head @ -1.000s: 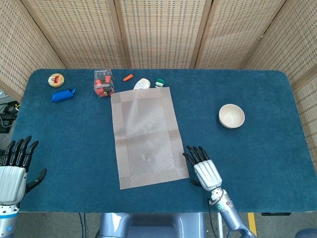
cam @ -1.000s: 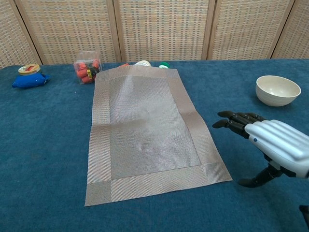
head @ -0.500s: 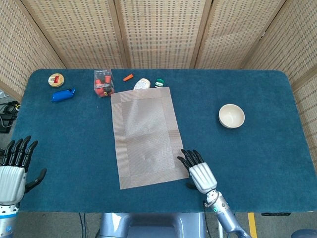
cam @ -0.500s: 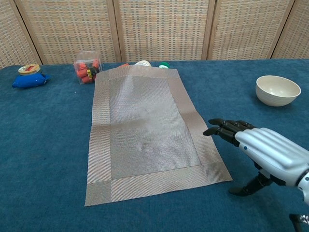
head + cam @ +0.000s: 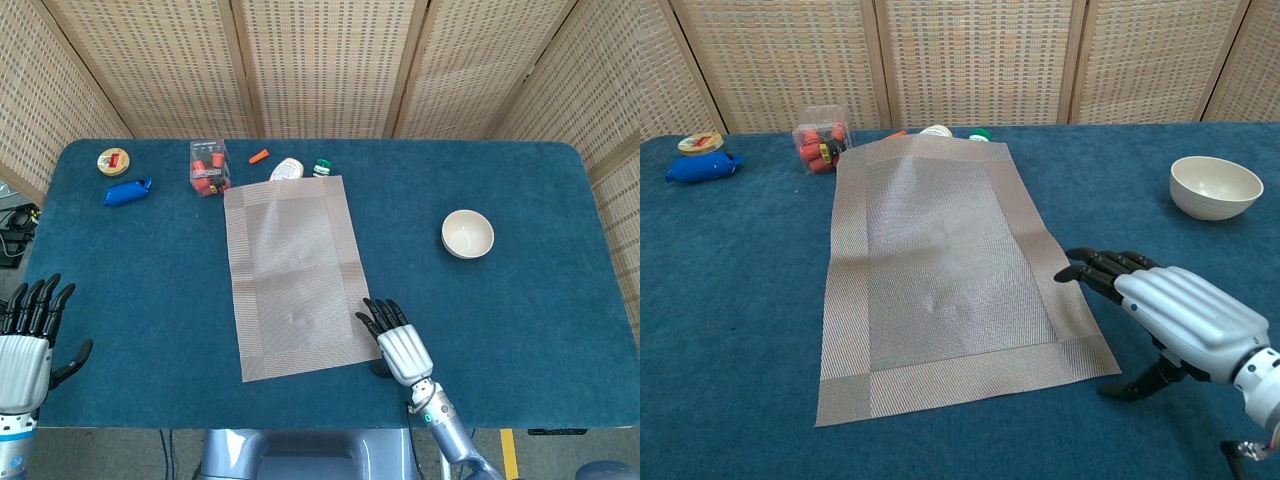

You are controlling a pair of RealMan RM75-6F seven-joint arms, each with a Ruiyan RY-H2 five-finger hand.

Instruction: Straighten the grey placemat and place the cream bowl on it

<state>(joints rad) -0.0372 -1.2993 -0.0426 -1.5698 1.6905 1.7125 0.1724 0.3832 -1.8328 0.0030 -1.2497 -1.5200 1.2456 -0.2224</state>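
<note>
Blue table; far-edge clutter: clear box, blue packet, round tin.

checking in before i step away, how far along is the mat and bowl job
Nothing looks done yet. The mat lies slightly askew with its far edge against small clutter. In hand: the right hand, holding nothing, is at the mat's near right corner. Left: straightening the mat, then moving the bowl, which sits on the table to its right.

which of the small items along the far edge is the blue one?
The blue item lying second from the left end, just below the round yellow tin in the head view. The others in the row are orange, cream or green.
</note>
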